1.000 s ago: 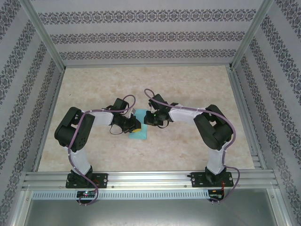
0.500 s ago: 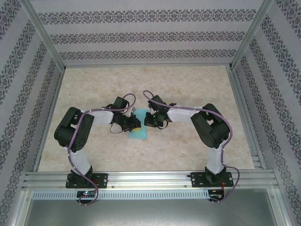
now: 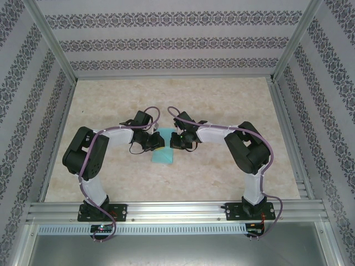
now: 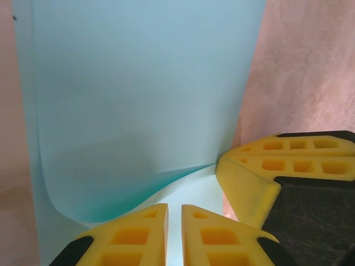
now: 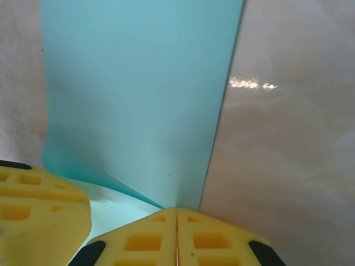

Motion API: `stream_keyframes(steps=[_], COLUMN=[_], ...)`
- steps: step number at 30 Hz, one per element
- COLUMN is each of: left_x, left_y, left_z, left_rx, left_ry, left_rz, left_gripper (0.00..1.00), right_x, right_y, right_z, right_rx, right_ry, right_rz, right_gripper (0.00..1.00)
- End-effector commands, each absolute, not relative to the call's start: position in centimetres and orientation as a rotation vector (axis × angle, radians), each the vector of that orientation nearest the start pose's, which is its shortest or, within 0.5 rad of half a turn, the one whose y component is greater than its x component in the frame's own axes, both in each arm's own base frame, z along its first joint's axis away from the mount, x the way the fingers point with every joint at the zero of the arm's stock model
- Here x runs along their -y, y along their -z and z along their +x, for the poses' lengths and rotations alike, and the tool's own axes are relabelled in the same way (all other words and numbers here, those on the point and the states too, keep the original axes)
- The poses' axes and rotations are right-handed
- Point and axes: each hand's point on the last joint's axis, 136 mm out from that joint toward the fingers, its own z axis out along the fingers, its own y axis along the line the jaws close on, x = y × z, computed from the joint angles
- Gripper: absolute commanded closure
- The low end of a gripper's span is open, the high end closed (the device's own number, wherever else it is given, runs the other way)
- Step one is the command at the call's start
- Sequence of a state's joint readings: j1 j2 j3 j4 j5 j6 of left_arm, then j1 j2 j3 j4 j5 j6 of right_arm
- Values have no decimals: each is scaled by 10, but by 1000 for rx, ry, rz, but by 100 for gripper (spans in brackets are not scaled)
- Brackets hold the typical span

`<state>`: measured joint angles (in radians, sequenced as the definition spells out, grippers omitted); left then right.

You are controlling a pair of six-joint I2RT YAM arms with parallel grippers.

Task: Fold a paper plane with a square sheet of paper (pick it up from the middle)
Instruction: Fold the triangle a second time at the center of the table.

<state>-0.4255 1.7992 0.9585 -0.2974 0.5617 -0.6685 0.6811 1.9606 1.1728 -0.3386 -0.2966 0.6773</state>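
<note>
Nearest the arm bases, the square sheet of paper (image 3: 162,157) lies on the marbled table (image 3: 233,100) about midway between the two arms, its near part flat on the surface. Around its middle a light-blue layer curls up off the paler layer beneath, so the sheet looks caught partway through a fold.

Just beyond, the two grippers meet side by side over the sheet's middle. The left gripper (image 4: 174,221) has its yellow fingers drawn together with only a slit between them. The raised layer sweeps in toward them, but it does not pinch the paper. The right gripper (image 5: 176,217) has its fingers pressed flat against each other, and the sheet's edge runs straight into the seam, so it is clamped on the paper.

The step in hand seems to be laying the lifted layer over the lower one. To do it well, both grippers would likely have to travel together at one height, so the thin paper neither twists nor bows between them. The free edge should line up with the edge below before any pressing, since a skewed crease would carry into every later fold. Low, slow travel should stop the lower layer dragging.

Farther off, the table runs to the patterned back wall (image 3: 177,44).
</note>
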Motion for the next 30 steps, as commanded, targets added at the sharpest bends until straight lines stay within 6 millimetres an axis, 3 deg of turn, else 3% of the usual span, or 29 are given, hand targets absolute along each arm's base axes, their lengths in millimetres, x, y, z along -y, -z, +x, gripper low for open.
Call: stream_keyframes(steps=[1,14,21,25,30], left_x=[225,187,170,173,200], left_y=[-11,0,-7,-17,-56], left_z=[303,316,325,328,330], left_rx=[-2930,-2929,-2881,-2851,-2743], left_ry=[953,773,749,791,998], left_rz=[-178,-306,-375,-348,-229], left_gripper=[85,84,84,84,83], right_x=[-274,-241,-233,-236,-240], right_y=[40,61,64,64,62], right_z=[287,270,269,268,270], right_rx=[-3035,-3102,-3106,-3105,-3099], right_ry=[-422,-162,-108,-128,-158], right_rz=[-96,-141,-143,-143,-142], right_gripper=[92,92,93,93,93])
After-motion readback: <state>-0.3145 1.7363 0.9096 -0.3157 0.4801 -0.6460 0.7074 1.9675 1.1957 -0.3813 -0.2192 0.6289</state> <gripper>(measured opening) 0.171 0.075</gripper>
